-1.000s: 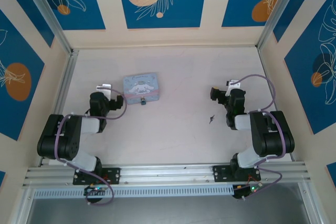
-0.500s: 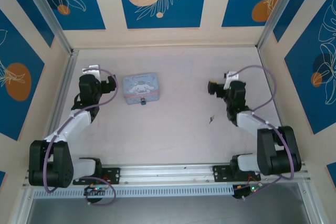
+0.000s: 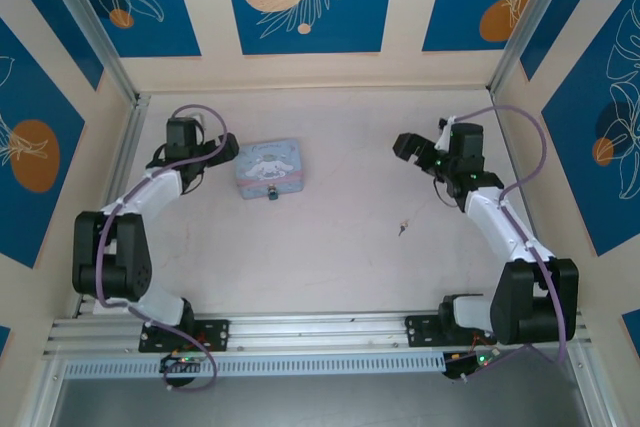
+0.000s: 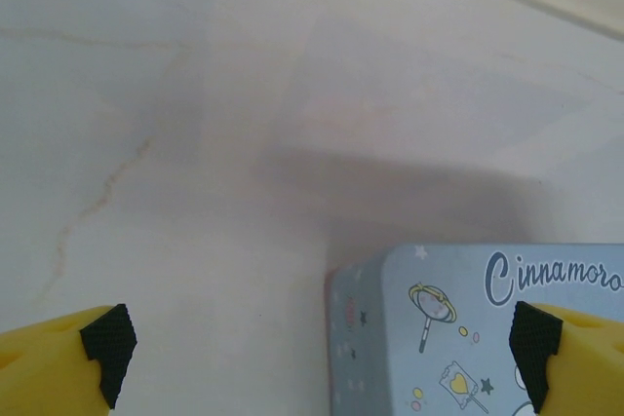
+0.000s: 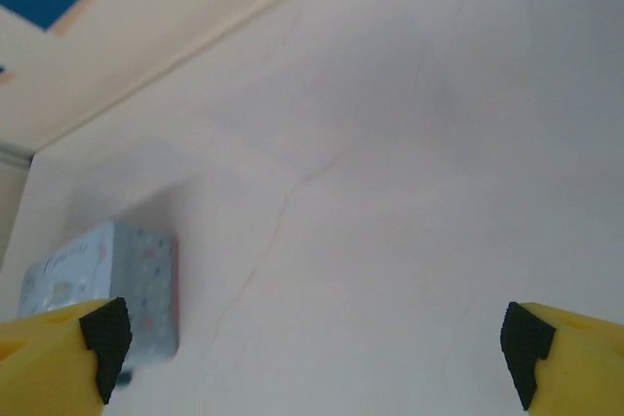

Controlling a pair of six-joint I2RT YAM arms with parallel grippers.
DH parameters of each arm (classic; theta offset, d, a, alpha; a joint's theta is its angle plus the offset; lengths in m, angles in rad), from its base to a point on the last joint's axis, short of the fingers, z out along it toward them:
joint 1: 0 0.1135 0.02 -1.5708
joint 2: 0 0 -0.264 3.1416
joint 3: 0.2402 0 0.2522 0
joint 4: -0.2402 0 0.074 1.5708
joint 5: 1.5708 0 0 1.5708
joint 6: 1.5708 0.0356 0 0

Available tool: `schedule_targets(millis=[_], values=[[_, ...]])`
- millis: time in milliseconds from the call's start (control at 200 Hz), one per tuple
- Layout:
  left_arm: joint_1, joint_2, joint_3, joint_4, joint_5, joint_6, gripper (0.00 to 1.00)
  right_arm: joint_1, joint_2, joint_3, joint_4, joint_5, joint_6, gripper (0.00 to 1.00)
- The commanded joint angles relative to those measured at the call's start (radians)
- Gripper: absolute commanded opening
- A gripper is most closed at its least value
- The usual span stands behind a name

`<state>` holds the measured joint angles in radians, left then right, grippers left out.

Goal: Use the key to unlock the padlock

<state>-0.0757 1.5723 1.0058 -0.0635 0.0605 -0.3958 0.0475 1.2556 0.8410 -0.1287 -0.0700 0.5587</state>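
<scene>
Now my left hand [image 3: 224, 152] hangs spread wide at the far left corner of the pale blue tin [image 3: 268, 167], gripping nothing. The tin's lid is down, so I cannot tell what is inside. The padlock [image 3: 272, 193] sits against the tin's near edge. The key [image 3: 402, 227] lies loose on the bench [image 3: 340, 257], well apart to the right. My right hand [image 3: 410, 150], also wide and empty, hovers beyond the key.

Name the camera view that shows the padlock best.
Top external: the padlock sits unobstructed at the tin's near edge. Right wrist gives perhaps a dark sliver beside the tin; left wrist frames the tin's corner instead.
</scene>
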Motion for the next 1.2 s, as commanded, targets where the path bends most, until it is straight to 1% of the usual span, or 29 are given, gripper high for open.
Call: schedule_targets(millis=[0, 210, 450, 575, 665, 765, 905, 980, 1040, 1115, 1195], values=[[-0.036, 0.061, 0.07, -0.047, 0.071, -0.056, 1.0, 0.025, -0.058, -0.049, -0.059, -0.124, 0.114, 1.0], [-0.144, 0.163, 0.12, -0.012, 0.076, -0.1, 1.0, 0.062, -0.092, -0.12, -0.094, -0.103, 0.195, 0.99], [-0.288, 0.211, 0.123, 0.055, 0.051, -0.161, 1.0, 0.069, -0.16, -0.173, -0.147, -0.072, 0.207, 0.99], [-0.345, 0.21, 0.099, 0.096, 0.034, -0.2, 1.0, 0.069, -0.198, -0.185, -0.208, -0.036, 0.213, 1.0], [-0.374, 0.198, 0.077, 0.115, 0.021, -0.231, 1.0, 0.067, -0.206, -0.175, -0.286, 0.035, 0.229, 0.99], [-0.393, 0.159, 0.02, 0.142, -0.016, -0.291, 1.0, 0.062, -0.186, -0.154, -0.39, 0.113, 0.262, 0.99], [-0.413, 0.089, -0.078, 0.188, -0.044, -0.358, 1.0, 0.058, -0.151, -0.155, -0.449, 0.16, 0.298, 1.0], [-0.417, 0.04, -0.125, 0.191, -0.067, -0.375, 1.0, 0.059, -0.133, -0.164, -0.45, 0.165, 0.311, 0.97], [-0.417, -0.014, -0.16, 0.176, -0.108, -0.382, 1.0, 0.06, -0.111, -0.169, -0.437, 0.153, 0.311, 0.91], [-0.417, -0.098, -0.199, 0.14, -0.176, -0.387, 1.0, 0.062, -0.073, -0.16, -0.428, 0.139, 0.309, 0.8], [-0.417, -0.178, -0.219, 0.085, -0.217, -0.381, 1.0, 0.073, -0.025, -0.146, -0.429, 0.141, 0.306, 0.67]])
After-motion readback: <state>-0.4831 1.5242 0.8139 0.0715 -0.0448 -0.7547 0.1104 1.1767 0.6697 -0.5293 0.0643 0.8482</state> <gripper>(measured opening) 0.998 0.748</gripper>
